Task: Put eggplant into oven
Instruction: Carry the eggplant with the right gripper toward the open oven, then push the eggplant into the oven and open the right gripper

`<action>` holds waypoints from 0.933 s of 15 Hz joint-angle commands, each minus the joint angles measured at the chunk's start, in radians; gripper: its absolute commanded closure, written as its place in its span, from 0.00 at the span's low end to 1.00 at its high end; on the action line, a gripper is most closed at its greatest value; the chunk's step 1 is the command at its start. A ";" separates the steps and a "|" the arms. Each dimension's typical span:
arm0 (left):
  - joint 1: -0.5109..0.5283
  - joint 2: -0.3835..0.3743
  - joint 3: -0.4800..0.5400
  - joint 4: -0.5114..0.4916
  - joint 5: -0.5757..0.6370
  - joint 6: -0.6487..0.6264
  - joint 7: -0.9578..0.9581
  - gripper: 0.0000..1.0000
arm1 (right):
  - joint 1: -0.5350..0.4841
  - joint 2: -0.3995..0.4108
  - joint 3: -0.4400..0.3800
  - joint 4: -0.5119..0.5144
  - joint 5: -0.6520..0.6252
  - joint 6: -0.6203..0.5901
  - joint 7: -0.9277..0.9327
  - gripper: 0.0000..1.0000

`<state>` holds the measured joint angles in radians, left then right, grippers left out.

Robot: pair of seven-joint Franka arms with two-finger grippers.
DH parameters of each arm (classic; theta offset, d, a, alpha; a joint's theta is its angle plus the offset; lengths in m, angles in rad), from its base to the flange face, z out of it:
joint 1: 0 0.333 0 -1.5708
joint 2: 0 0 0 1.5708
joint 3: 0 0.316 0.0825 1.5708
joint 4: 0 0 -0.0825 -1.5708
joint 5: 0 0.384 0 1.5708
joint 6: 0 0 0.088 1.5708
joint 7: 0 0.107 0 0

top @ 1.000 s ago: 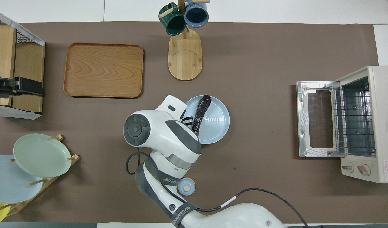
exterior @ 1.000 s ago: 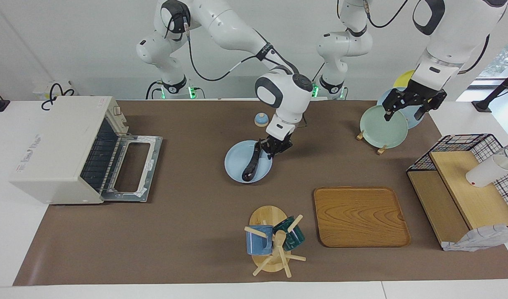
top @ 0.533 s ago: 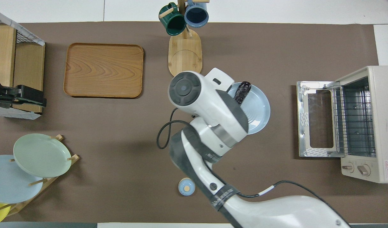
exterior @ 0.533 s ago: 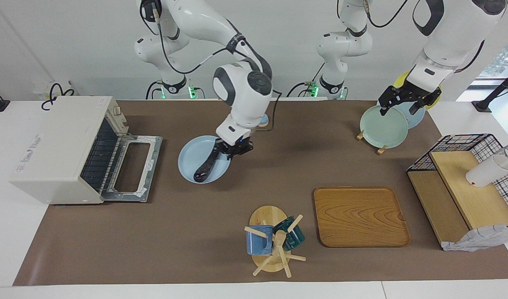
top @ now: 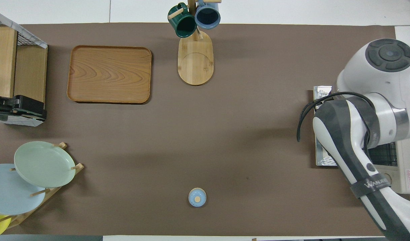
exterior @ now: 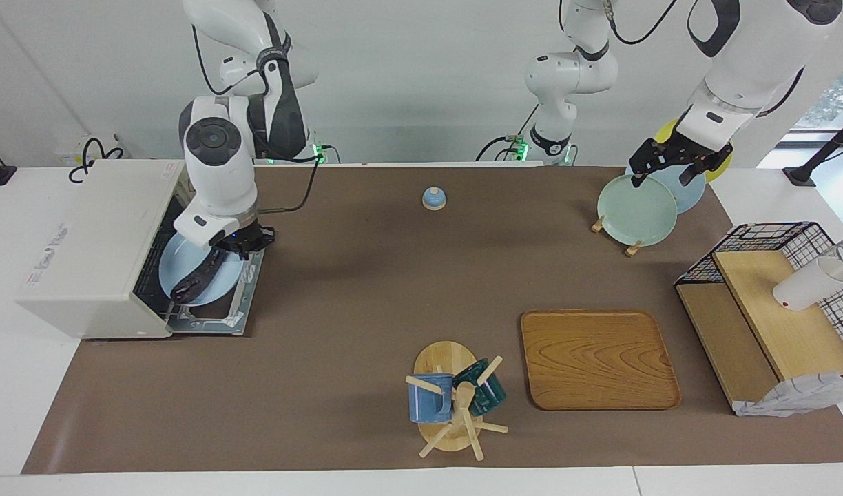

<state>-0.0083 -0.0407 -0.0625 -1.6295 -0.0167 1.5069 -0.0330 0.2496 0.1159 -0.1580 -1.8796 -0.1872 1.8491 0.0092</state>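
Eggplant, long glossy dark purple: lies on pale blue round plate over boxy cream oven's open door | likely slippery; plate-rim grip safest | right gripper clenched on plate | left gripper spread, waiting over plate rack.

Right arm covers oven (door partly hidden).

Dark glossy eggplant lying on a pale blue plate, over the lowered door of the open white oven
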 commanded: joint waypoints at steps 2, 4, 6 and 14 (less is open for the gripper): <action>0.002 -0.008 0.000 -0.001 0.018 -0.008 0.007 0.00 | -0.050 -0.088 0.018 -0.171 -0.018 0.120 -0.040 1.00; 0.001 -0.008 0.000 -0.001 0.018 -0.010 0.005 0.00 | -0.122 -0.094 0.018 -0.210 -0.017 0.169 -0.130 1.00; 0.001 -0.010 0.000 -0.001 0.018 -0.014 0.004 0.00 | -0.148 -0.107 0.018 -0.239 -0.015 0.180 -0.152 1.00; 0.002 -0.010 0.000 -0.001 0.018 -0.014 0.004 0.00 | -0.194 -0.136 0.018 -0.336 -0.015 0.291 -0.170 0.72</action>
<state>-0.0076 -0.0407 -0.0620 -1.6295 -0.0167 1.5068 -0.0330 0.0794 0.0065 -0.1543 -2.1805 -0.1872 2.1169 -0.1358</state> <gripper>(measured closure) 0.000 0.890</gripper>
